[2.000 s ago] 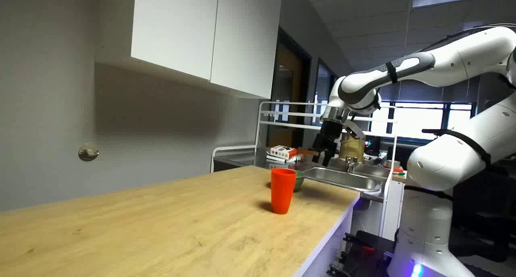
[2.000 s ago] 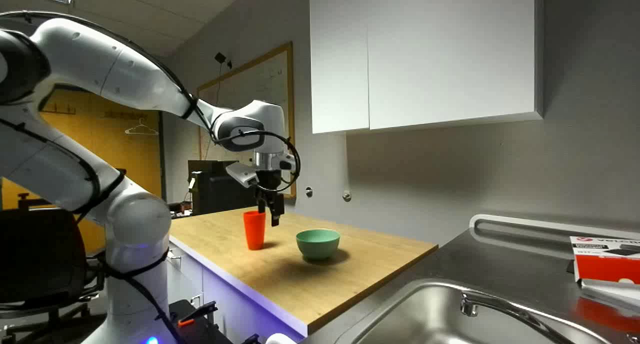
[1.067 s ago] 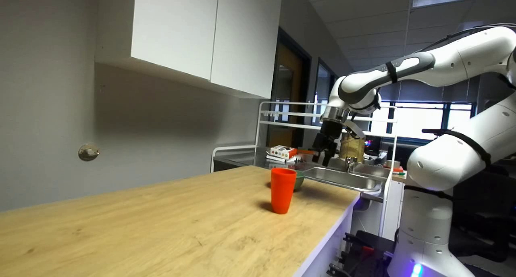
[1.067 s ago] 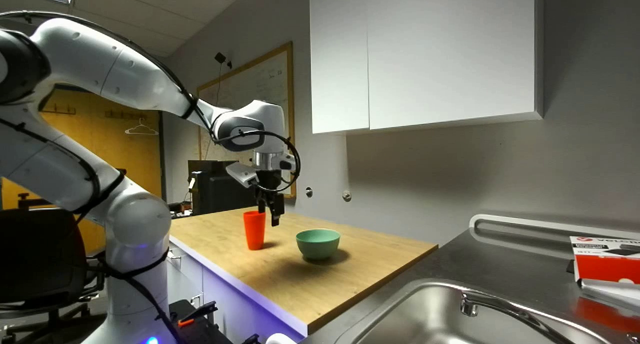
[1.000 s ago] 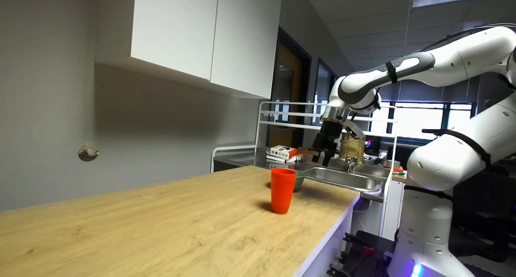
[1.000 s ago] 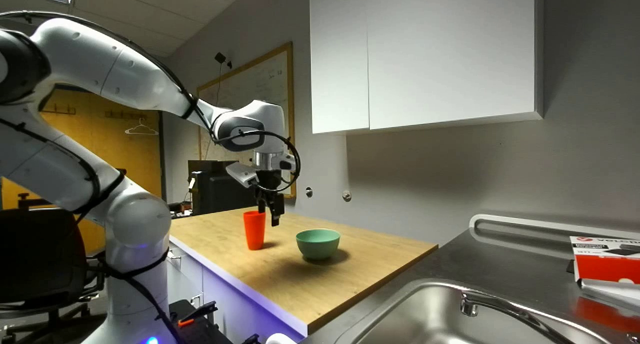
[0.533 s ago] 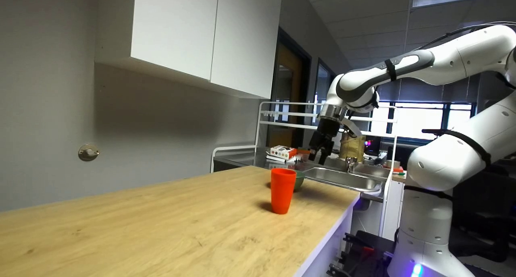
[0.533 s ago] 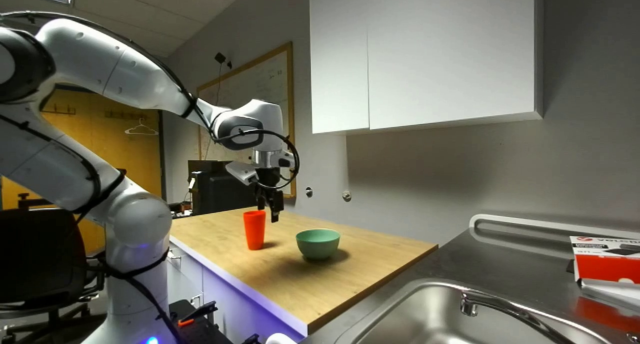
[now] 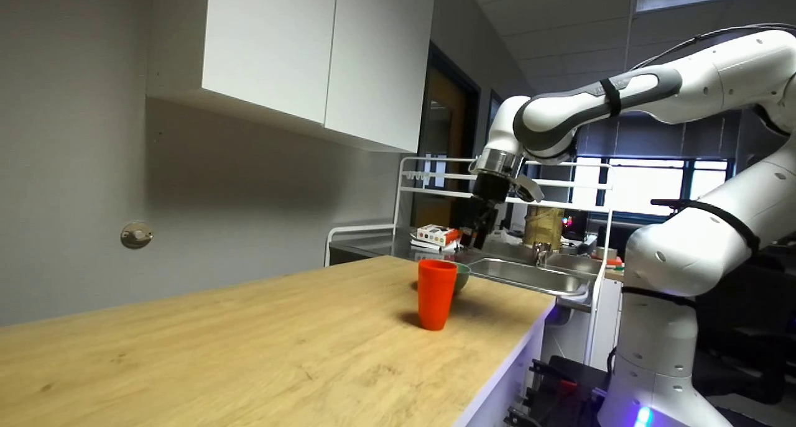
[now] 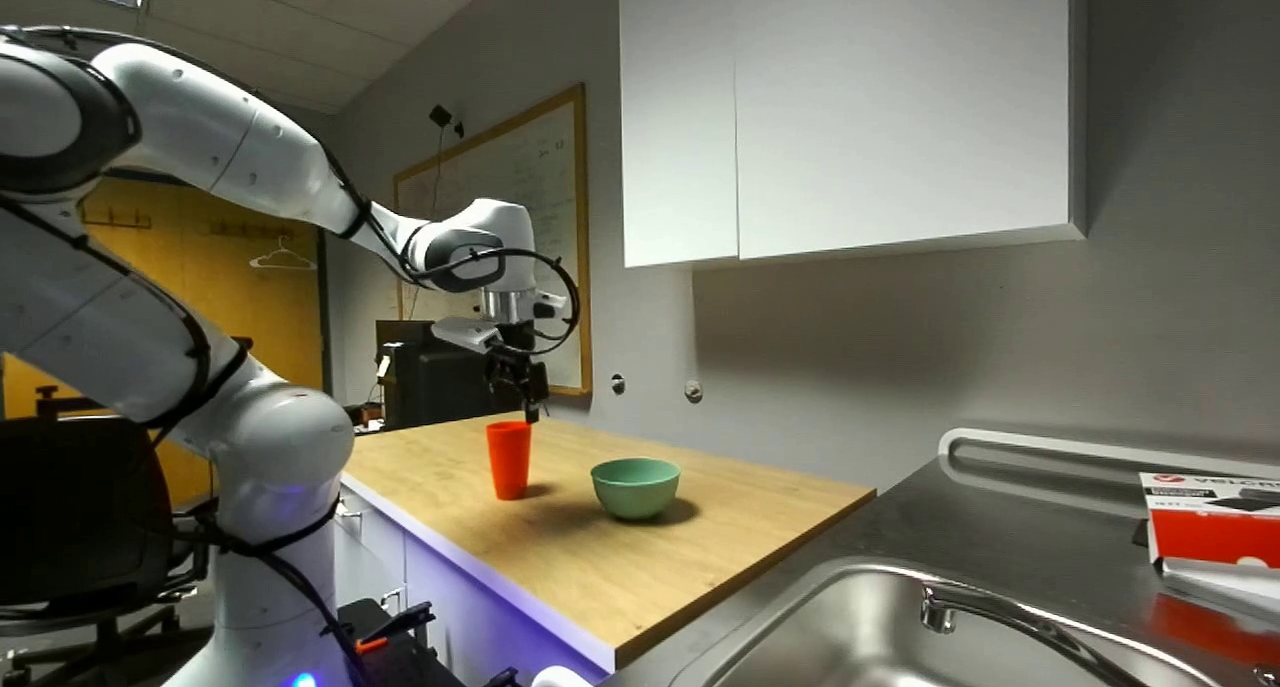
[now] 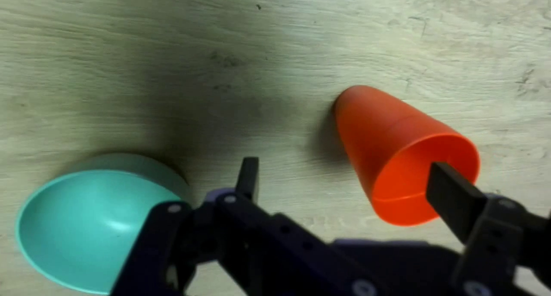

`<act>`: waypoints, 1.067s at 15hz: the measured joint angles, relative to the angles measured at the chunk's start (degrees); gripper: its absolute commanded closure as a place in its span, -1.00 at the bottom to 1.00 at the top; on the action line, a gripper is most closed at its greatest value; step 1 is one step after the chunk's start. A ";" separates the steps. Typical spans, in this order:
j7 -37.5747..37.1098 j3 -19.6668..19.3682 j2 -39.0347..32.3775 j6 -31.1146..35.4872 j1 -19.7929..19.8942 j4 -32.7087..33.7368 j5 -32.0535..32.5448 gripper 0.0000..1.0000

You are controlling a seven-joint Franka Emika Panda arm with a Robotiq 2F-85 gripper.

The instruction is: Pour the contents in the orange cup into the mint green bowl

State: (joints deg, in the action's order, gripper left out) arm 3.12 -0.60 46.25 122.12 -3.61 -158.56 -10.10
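In the wrist view the jaws stand wide apart and grip nothing: one near the middle of the frame, its mate across the mouth of the cup (image 11: 379,128), right of centre. The bowl (image 11: 82,227) sits lower left; what the cup holds I cannot make out. The step looks like lining up on the cup: I would ease rightward in this frame until it lies between the jaws, then lower squarely, since coming straight down from here could clip its rim. A hold below the rim should leave the mouth free for a slow pour.

In an exterior view the cup stands upright, right of centre, on a wood-grained bench (image 9: 217,358), hiding part of the bowl beyond; cupboards (image 9: 267,48) hang at the top.

In an exterior view the jaws hang at the cup's upper right; a whiteboard (image 10: 545,167) shows upper left of centre, a steel sink (image 10: 870,627) lower right.
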 measured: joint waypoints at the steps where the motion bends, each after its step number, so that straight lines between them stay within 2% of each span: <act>1: -0.69 1.61 -0.09 0.09 -1.04 0.28 0.00 -1.00; 8: -3.44 11.04 -4.74 1.73 -6.66 2.46 0.43 -1.00; 16: -3.45 14.83 -16.03 3.92 -9.01 7.22 3.76 -1.00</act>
State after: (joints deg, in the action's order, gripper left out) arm -0.33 14.23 30.22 126.04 -12.62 -151.34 -6.34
